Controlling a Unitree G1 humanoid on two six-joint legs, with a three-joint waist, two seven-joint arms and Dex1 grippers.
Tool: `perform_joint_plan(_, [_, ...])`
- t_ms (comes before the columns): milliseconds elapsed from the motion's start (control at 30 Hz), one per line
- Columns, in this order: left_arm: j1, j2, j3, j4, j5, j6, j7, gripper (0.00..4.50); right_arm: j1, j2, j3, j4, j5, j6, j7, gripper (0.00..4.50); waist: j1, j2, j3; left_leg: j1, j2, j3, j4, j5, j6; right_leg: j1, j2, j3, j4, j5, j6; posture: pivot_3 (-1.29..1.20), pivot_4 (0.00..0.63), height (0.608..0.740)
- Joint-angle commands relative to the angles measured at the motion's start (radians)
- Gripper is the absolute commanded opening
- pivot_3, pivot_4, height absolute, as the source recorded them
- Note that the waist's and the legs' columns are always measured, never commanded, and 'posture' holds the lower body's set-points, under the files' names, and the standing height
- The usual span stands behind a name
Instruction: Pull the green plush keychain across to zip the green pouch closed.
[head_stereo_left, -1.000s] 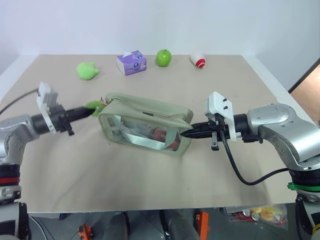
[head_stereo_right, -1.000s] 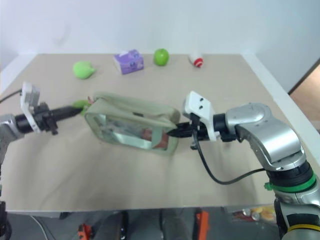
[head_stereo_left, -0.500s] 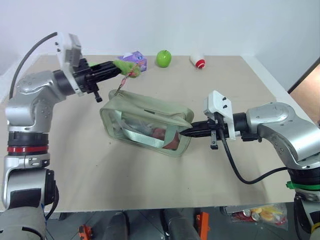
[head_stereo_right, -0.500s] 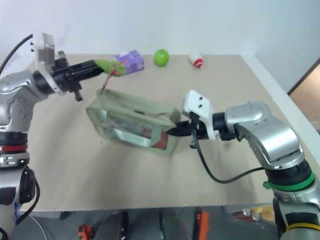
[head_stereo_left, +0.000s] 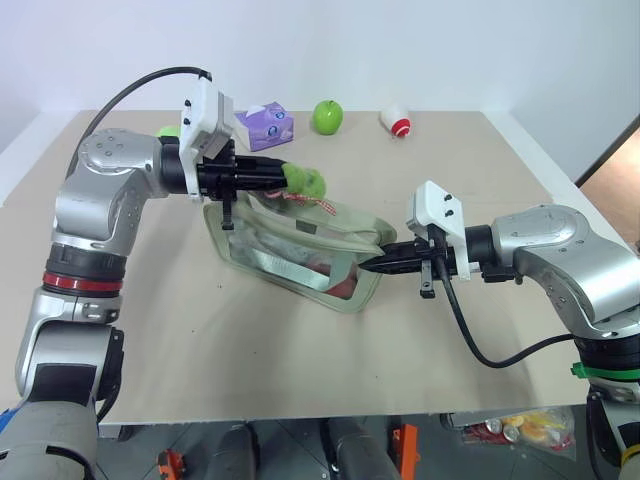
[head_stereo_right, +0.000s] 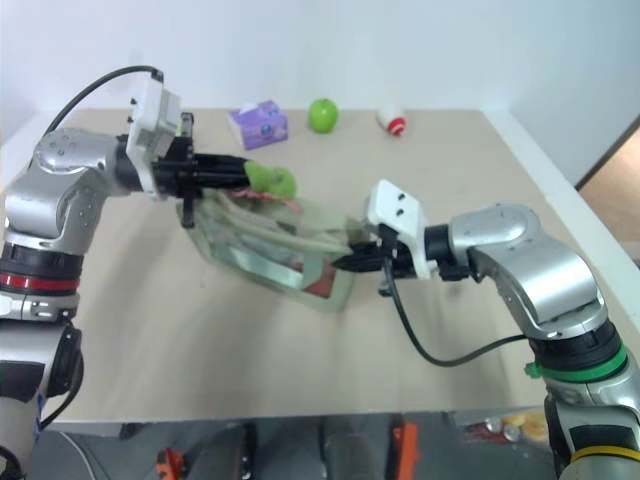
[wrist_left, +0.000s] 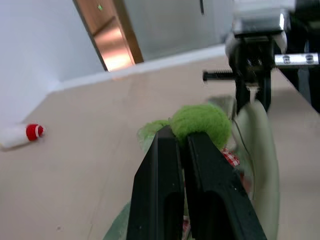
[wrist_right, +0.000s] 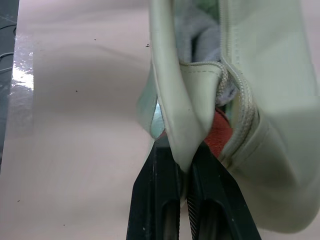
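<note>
Here the left hand grips the green plush keychain, its cord half-hidden; the right hand pinches the green pouch.

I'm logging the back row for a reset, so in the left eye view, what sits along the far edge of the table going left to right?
Purple tissue box → green apple → small white and red object.
</note>
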Motion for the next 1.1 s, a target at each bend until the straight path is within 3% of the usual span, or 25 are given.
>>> perform_joint_plan(33, [-0.006, 0.031, 0.033, -0.01, -0.018, 0.028, -0.019, 0.96, -0.018, 0.005, -0.022, -0.024, 0.006, -0.015, -0.008, 0.0, 0.001, 0.0, 0.0, 0.0, 0.0, 0.0, 0.0, 0.0, 0.0, 0.0, 0.0, 0.0, 0.0, 0.0, 0.0, 0.0, 0.15, 0.74])
perform_joint_plan(367, [0.003, 0.091, 0.141, -0.039, -0.112, 0.149, -0.017, 4.37, -0.033, 0.025, -0.002, -0.002, -0.008, -0.033, 0.004, 0.0, -0.002, 0.0, 0.0, 0.0, 0.0, 0.0, 0.0, 0.0, 0.0, 0.0, 0.0, 0.0, 0.0, 0.0, 0.0, 0.0, 0.15, 0.74])
perform_joint_plan(567, [0.043, 0.187, 0.214, -0.026, -0.137, 0.174, -0.024, 4.44, -0.046, 0.035, 0.009, 0.014, -0.021, -0.042, 0.016, 0.0, -0.004, 0.0, 0.0, 0.001, 0.001, 0.0, 0.0, 0.0, 0.0, 0.0, 0.001, 0.0, 0.0, 0.0, 0.0, 0.0, 0.15, 0.74])
perform_joint_plan(733, [0.184, 0.317, 0.302, 0.022, -0.156, 0.217, -0.066, 4.44, -0.042, 0.041, 0.018, 0.024, -0.026, -0.049, 0.02, 0.0, -0.018, 0.0, 0.0, 0.003, 0.002, 0.002, -0.001, 0.0, 0.001, 0.0, 0.0, 0.0, 0.001, -0.001, -0.001, 0.0, 0.15, 0.74])
perform_joint_plan(900, [0.31, 0.343, 0.287, 0.027, -0.122, 0.188, -0.077, 4.44, -0.042, 0.043, 0.021, 0.027, -0.022, -0.05, 0.024, 0.0, -0.016, 0.0, 0.0, 0.003, 0.002, 0.0, -0.001, 0.0, 0.001, 0.001, 0.0, -0.002, 0.001, -0.001, -0.002, 0.0, 0.15, 0.74])
perform_joint_plan(1100, [0.373, 0.307, 0.261, 0.024, -0.095, 0.16, -0.059, 4.44, -0.05, 0.048, 0.021, 0.026, -0.017, -0.043, 0.027, 0.0, -0.015, 0.0, 0.0, 0.003, 0.002, 0.0, -0.001, 0.0, 0.001, 0.001, 0.0, -0.002, 0.001, -0.001, -0.002, 0.0, 0.15, 0.74])
